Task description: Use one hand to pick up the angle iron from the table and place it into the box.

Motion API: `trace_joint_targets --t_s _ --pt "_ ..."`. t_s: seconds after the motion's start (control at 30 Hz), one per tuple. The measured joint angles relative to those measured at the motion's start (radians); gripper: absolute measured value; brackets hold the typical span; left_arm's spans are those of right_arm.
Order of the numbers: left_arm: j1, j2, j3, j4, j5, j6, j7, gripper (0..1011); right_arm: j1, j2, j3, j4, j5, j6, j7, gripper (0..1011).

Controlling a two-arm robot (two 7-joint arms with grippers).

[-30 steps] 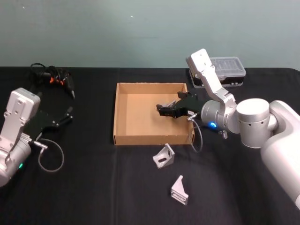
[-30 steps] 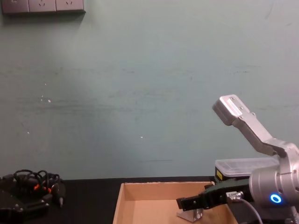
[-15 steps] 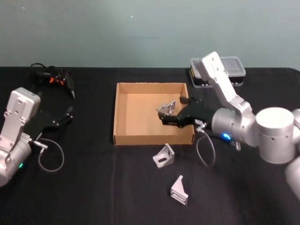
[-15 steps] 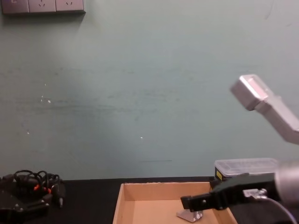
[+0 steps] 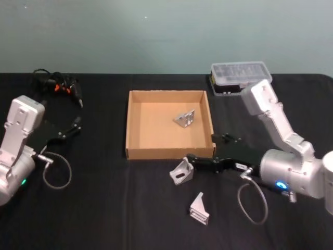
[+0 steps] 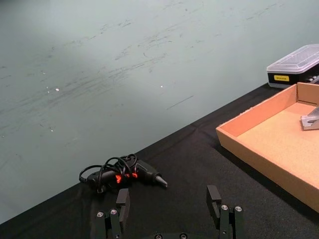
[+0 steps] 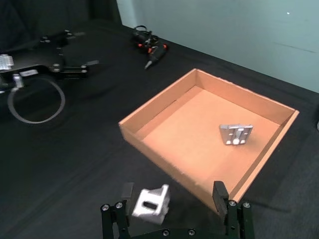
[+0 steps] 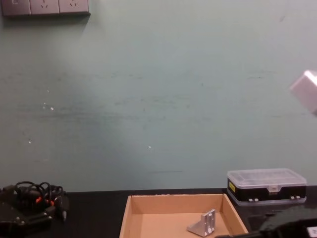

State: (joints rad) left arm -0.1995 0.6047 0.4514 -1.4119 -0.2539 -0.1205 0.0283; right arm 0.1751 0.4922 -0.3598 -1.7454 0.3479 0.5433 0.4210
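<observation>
Black table (image 5: 104,208): one angle iron (image 5: 185,119) already lies in the cardboard box (image 5: 127,125). Second angle iron (image 5: 181,172) and third angle iron (image 5: 199,210) remain outside. Right gripper (image 7: 172,191) is moving above the table near the second one, jaws wide, nothing held. Left gripper (image 6: 168,196) is parked far left, jaws apart.

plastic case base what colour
Black, with a small yellow label; the plastic case shows best in the chest view.

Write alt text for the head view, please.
The open right gripper reaches beside an angle iron on the black table, in front of a cardboard box holding another angle iron. A third angle iron lies nearer; the left gripper rests at left.
</observation>
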Motion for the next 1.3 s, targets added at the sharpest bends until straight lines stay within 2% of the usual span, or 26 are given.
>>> trace_joint_targets --t_s 0.13,0.27,0.33,0.43,0.6,0.8,1.1,1.3 --pt "0.0 0.0 0.0 0.0 0.0 0.0 0.0 1011 -0.051 0.036 0.015 -0.084 0.021 0.018 -0.009 1003" --pt "0.0 0.0 0.0 0.0 0.0 0.0 0.0 1011 -0.067 0.056 0.01 -0.123 0.023 0.028 -0.012 1003" --pt "0.0 0.0 0.0 0.0 0.0 0.0 0.0 1011 -0.064 0.072 -0.015 -0.139 0.009 0.038 -0.02 1003" --pt "0.0 0.0 0.0 0.0 0.0 0.0 0.0 1011 -0.049 0.076 -0.038 -0.137 -0.008 0.049 -0.027 1003" --pt "0.0 0.0 0.0 0.0 0.0 0.0 0.0 1011 -0.01 0.064 -0.071 -0.103 -0.037 0.079 -0.039 1003" --pt "0.0 0.0 0.0 0.0 0.0 0.0 0.0 1011 0.03 0.026 -0.095 -0.056 -0.054 0.138 -0.043 1003" --pt "0.0 0.0 0.0 0.0 0.0 0.0 0.0 1011 0.042 -0.015 -0.1 -0.022 -0.05 0.19 -0.043 1003" --pt "0.0 0.0 0.0 0.0 0.0 0.0 0.0 1011 0.042 -0.029 -0.1 -0.011 -0.049 0.206 -0.043 1003"
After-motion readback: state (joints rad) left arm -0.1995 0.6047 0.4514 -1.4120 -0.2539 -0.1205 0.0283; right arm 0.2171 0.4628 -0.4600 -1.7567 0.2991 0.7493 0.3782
